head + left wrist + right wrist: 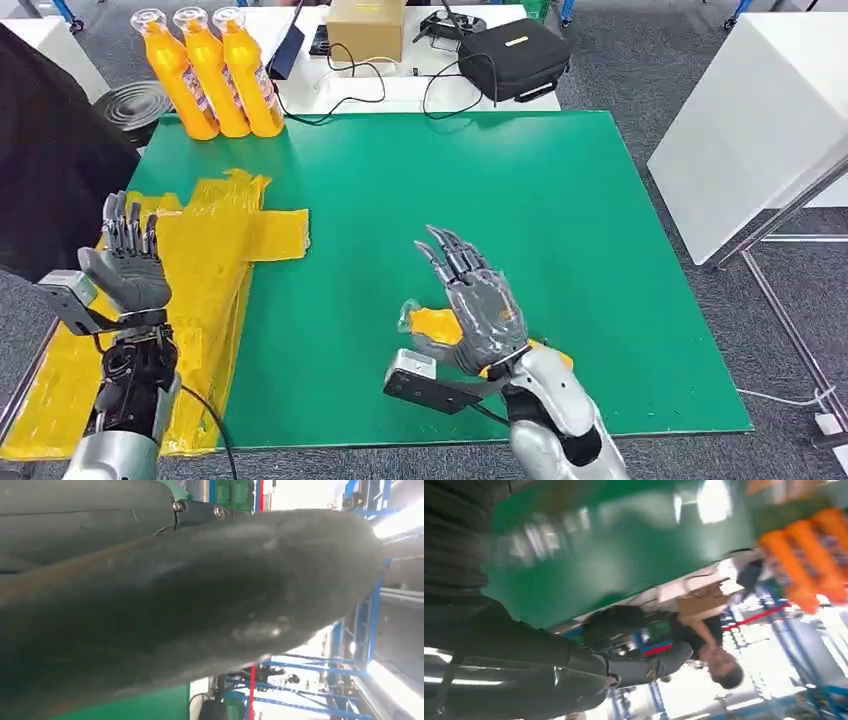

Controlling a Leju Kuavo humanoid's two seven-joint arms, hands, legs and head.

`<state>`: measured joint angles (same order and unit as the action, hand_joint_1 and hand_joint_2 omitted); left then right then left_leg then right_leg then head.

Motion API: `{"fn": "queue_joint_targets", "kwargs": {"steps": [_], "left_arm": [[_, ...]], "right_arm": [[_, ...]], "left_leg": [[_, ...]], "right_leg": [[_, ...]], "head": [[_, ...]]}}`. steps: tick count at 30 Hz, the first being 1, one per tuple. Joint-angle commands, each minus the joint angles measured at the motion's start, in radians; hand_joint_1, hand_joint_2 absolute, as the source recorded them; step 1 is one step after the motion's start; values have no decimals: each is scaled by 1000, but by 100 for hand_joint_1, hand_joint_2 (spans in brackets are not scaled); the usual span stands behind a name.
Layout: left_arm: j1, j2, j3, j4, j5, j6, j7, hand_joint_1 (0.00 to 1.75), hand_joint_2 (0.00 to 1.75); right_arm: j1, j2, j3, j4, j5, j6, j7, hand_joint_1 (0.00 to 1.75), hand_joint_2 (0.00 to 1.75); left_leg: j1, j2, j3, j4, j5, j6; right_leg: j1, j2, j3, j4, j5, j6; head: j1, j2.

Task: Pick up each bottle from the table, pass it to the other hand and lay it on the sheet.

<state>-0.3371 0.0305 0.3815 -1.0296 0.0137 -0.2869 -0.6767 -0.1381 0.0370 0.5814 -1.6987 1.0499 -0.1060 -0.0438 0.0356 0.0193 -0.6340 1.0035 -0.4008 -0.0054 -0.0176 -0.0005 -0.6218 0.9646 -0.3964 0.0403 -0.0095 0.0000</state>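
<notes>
We see a bench covered in smooth green matting, with a crinkled yellow plastic sheet lying along its left side, one flap folded out toward the middle. At the far left corner stand three bottles, tall, slim and orange, with clear rounded caps and printed labels, touching one another in a row; the right wrist view shows them too, blurred.

Our right hand is raised over the near middle of the bench, palm turned away from the head camera, its dark fingers stretched upward and spread. Just behind the palm lies another bottle, orange, its clear cap pointing left; the hand hides most of its body, and a small orange piece shows past the wrist on the right. We cannot tell whether the palm or thumb is touching it, but this hand does not hold it.

Our left hand stands upright above the sheet, fingers straight and apart, holding nothing, well apart from every bottle. In the left wrist view a smooth dark thumb blocks nearly everything.

Behind the bench sit a cardboard box, a black fabric case and loose cables. A black sleeve cuts in at the left edge.
</notes>
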Motion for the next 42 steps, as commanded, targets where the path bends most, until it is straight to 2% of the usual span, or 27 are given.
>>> {"fn": "queue_joint_targets", "kwargs": {"steps": [1,4,9,10,12,13,21,26,31,36,38,39,40,42], "left_arm": [[25,-21,48,-26,4,-14,2,0,0],[48,-32,48,-60,3,-9,4,0,0],[85,-42,55,-93,5,-5,6,0,0],[88,-45,58,-102,5,-4,6,0,0],[87,-45,62,-104,5,-7,9,0,0],[85,-42,63,-101,4,-8,10,0,0],[83,-36,64,-96,4,-9,10,0,0],[78,-40,67,-100,2,-9,12,0,0],[91,-49,73,-124,2,-9,21,0,0],[68,-58,62,-103,-5,-13,28,0,0],[64,-57,58,-96,-6,-10,28,0,0],[64,-57,58,-96,-6,-10,28,0,0],[64,-57,58,-96,-6,-10,28,0,0],[64,-57,58,-96,-6,-10,28,0,0]], "right_arm": [[5,49,-173,195,100,22,52,0,175],[32,66,-236,252,107,27,24,0,175],[72,75,-283,274,109,36,7,0,175],[77,81,-295,271,118,43,8,0,175],[91,100,-331,275,140,67,0,0,175],[95,107,-344,280,144,75,-5,0,175],[105,113,-360,286,151,85,-6,0,175],[147,128,-397,280,169,113,-13,0,175],[187,131,-437,280,229,136,23,0,175],[177,127,-511,408,324,175,115,0,175],[173,127,-520,430,329,160,107,0,175],[173,127,-520,430,329,160,107,0,175],[173,127,-520,430,329,160,107,0,175],[173,127,-520,430,329,160,107,0,175]], "left_leg": [[-1,-2,8,-1,-2,3],[0,-2,5,-2,-1,2],[-2,-4,10,-2,-3,3],[-1,-2,6,-2,-2,2],[-3,-5,15,-1,-6,5],[-1,-2,5,-1,-1,2],[-1,-3,6,-1,-2,3],[-1,-4,6,-1,-2,2],[-1,-4,6,-1,-3,2],[-1,-4,5,-2,-2,2],[0,-4,4,-2,-1,2],[-2,-7,11,-2,-3,4],[0,-5,5,-2,-1,2],[0,-5,6,-2,-1,2]], "right_leg": [[-1,-1,8,0,-3,-2],[0,-1,6,-2,-1,-1],[-1,-2,10,-1,-4,-2],[0,-1,6,-1,-2,-1],[-2,-2,14,1,-8,-4],[0,-1,5,-1,-2,-1],[-1,-1,6,0,-4,-1],[-1,-2,7,0,-4,-1],[-1,-2,7,0,-4,-1],[-1,-3,7,-1,-4,0],[0,-3,6,-2,-2,1],[-1,-5,12,-2,-5,-1],[0,-4,7,-2,-3,0],[0,-3,7,-2,-3,1]], "head": [[0,0],[0,0],[0,0],[0,0],[0,0],[0,0],[0,0],[0,0],[0,0],[0,0],[0,0],[0,0],[0,0],[0,0]]}}
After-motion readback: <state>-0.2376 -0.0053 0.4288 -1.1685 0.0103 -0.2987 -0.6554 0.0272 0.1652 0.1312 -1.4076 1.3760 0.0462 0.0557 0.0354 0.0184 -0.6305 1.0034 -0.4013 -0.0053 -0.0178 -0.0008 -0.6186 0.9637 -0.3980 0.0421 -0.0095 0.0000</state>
